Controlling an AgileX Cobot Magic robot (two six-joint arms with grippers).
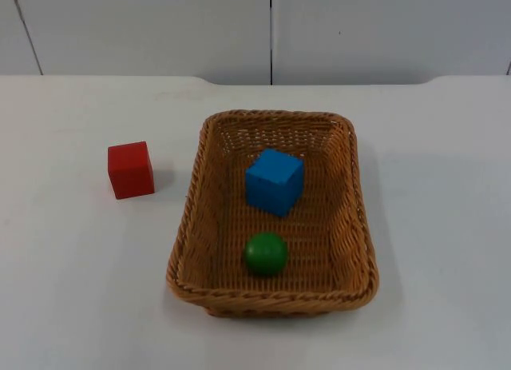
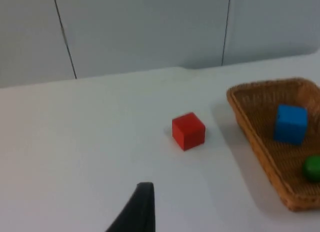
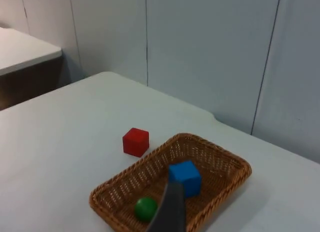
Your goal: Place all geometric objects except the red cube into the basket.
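Observation:
A wicker basket [image 1: 188,226] stands in the middle of the table. Inside it lie a blue cube [image 1: 274,181] and, nearer the front rim, a green ball [image 1: 266,253]. A red cube [image 1: 131,169] sits on the table to the left of the basket, apart from it. My left gripper [image 2: 137,212] hovers well back from the red cube [image 2: 188,131], with the basket [image 2: 260,152] off to one side. My right gripper [image 3: 170,209] hangs high above the table, looking down on the basket [image 3: 115,192], the blue cube [image 3: 185,177] and the green ball [image 3: 145,208]. Both arms wait away from the objects.
The grey partition wall [image 1: 271,30] closes the table at the back. White table top [image 1: 72,290] lies open on both sides of the basket and in front of it. A second table surface [image 3: 25,49] stands off beyond the table's edge.

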